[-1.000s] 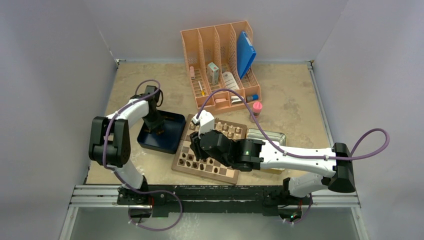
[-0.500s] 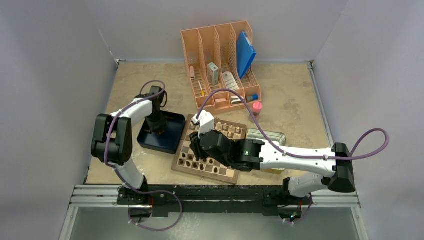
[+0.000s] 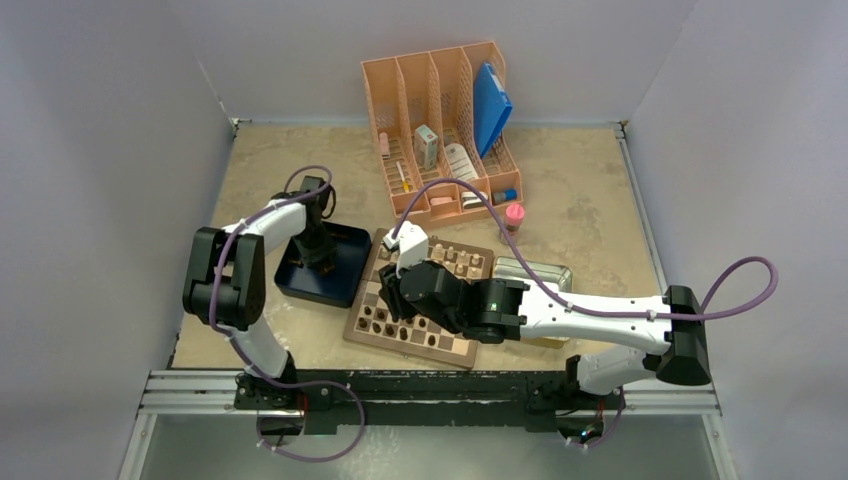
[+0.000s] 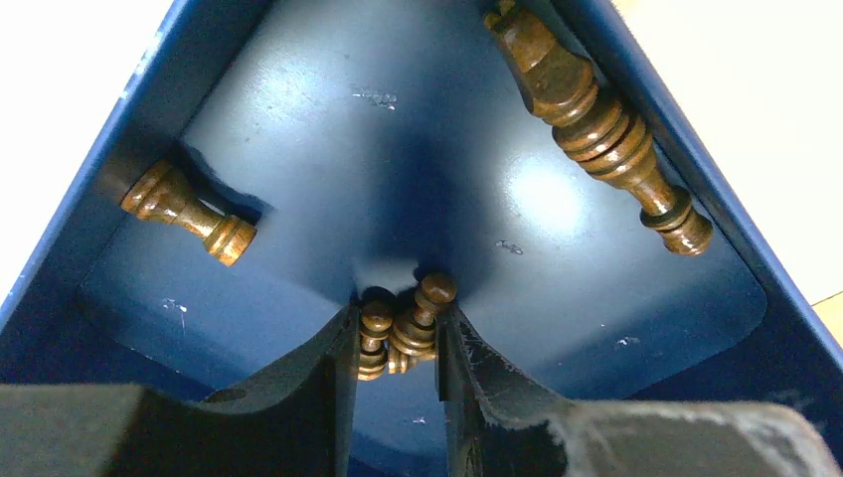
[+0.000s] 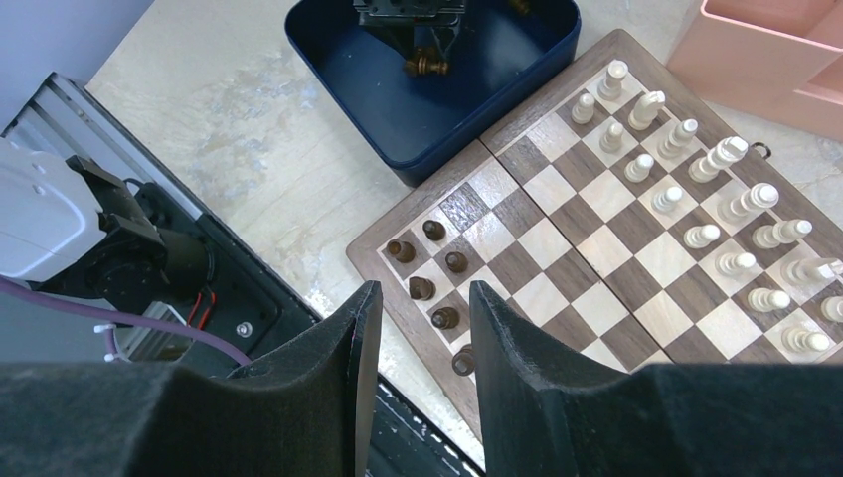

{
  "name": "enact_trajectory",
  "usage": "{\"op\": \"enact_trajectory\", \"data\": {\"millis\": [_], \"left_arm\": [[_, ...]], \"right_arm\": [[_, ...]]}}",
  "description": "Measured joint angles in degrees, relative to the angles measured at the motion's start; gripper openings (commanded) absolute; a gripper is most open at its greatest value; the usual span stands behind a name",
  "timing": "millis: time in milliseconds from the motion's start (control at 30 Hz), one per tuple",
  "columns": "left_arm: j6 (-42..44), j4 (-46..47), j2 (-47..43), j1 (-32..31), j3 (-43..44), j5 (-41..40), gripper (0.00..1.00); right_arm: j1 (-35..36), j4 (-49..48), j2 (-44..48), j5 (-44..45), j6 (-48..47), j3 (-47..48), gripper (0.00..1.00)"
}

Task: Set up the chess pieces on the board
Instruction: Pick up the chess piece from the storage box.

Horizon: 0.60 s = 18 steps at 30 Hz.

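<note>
At 9 o'clock of the board (image 5: 596,248), in the blue tray (image 4: 328,149), has nudged the left gripper (image 4: 398,323) slightly toward 3 o'clock and now pinches two chess pieces (image 4: 427,298) between its fingers; looks ready to lift. Keeps the right gripper (image 5: 425,298) above the board, fingers spread, empty.

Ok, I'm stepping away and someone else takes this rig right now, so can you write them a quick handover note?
Left gripper: down in the blue tray, shut on a small cluster of dark pawns.
Right gripper: open, empty, above the near-left corner of the board.
Done: pale pieces lined up on the far side; some dark pieces stand on the robot-side rows.
Left: a lying pawn and two more pieces in the tray, plus the gripped ones.
</note>
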State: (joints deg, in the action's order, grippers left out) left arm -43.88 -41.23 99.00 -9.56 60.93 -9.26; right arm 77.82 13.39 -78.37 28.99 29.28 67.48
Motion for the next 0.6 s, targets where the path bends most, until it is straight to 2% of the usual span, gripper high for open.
{"op": "enact_trajectory", "data": {"millis": [200, 600], "left_arm": [[0.00, 0.02, -0.35, 0.00, -0.09, 0.09, 0.11], [1.77, -0.20, -6.86, 0.00, -0.09, 1.46, 0.14]], "right_arm": [[0.00, -0.04, 0.00, -0.04, 0.00, 0.00, 0.40], [-0.07, -2.08, 0.26, -3.10, 0.07, -2.29, 0.42]]}}
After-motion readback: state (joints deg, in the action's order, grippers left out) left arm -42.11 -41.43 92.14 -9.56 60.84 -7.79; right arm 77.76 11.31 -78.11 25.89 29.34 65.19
